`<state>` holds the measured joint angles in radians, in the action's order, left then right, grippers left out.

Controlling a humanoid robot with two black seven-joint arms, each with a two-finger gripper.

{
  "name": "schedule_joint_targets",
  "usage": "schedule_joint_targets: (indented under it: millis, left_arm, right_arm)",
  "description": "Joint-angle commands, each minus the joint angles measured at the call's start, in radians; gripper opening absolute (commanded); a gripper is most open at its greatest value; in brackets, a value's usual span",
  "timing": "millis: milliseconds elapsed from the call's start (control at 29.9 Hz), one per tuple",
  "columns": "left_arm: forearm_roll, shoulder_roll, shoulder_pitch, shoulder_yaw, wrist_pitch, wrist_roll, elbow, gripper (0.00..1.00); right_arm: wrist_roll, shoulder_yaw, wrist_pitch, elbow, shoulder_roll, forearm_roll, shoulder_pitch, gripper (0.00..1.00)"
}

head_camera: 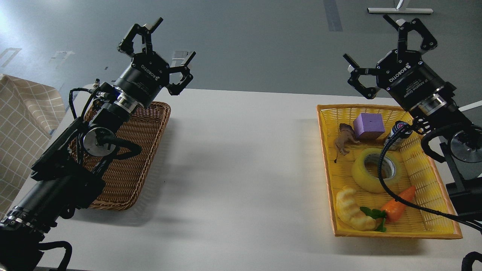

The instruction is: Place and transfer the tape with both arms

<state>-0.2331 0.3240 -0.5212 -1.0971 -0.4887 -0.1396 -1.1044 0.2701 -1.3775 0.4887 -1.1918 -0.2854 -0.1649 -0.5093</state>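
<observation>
Tape lies flat in the yellow basket, both grippers raised with fingers spread and empty.
The glossy translucent roll with its grey-white core sits mid-basket between a purple block, a brown animal toy, a ridged croissant and a carrot; a black cable crosses it. Left gripper hovers over the brown wicker basket, right gripper above the yellow one's far rim. Smooth white tabletop lies bare between baskets.
</observation>
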Motion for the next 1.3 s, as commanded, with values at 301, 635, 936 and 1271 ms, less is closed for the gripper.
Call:
schedule_joint_targets:
  millis: [301, 635, 936, 1271]
  left_arm:
    - [0.000, 0.001, -0.002, -0.003, 0.000, 0.000, 0.002, 0.98]
    - [0.008, 0.001, -0.002, -0.009, 0.000, -0.012, 0.000, 0.98]
    - [0.005, -0.009, 0.000, -0.006, 0.000, -0.014, -0.002, 0.98]
    - [0.003, -0.026, 0.000, -0.010, 0.000, -0.015, -0.008, 0.98]
  right_arm:
    - [0.000, 0.000, 0.000, -0.002, 0.002, 0.001, 0.005, 1.00]
    - [0.000, 0.000, 0.000, -0.002, 0.003, 0.001, 0.006, 1.00]
    - [0.000, 0.000, 0.000, -0.002, 0.006, 0.001, 0.008, 1.00]
    - [-0.002, 0.000, 0.000, -0.003, 0.008, 0.001, 0.012, 1.00]
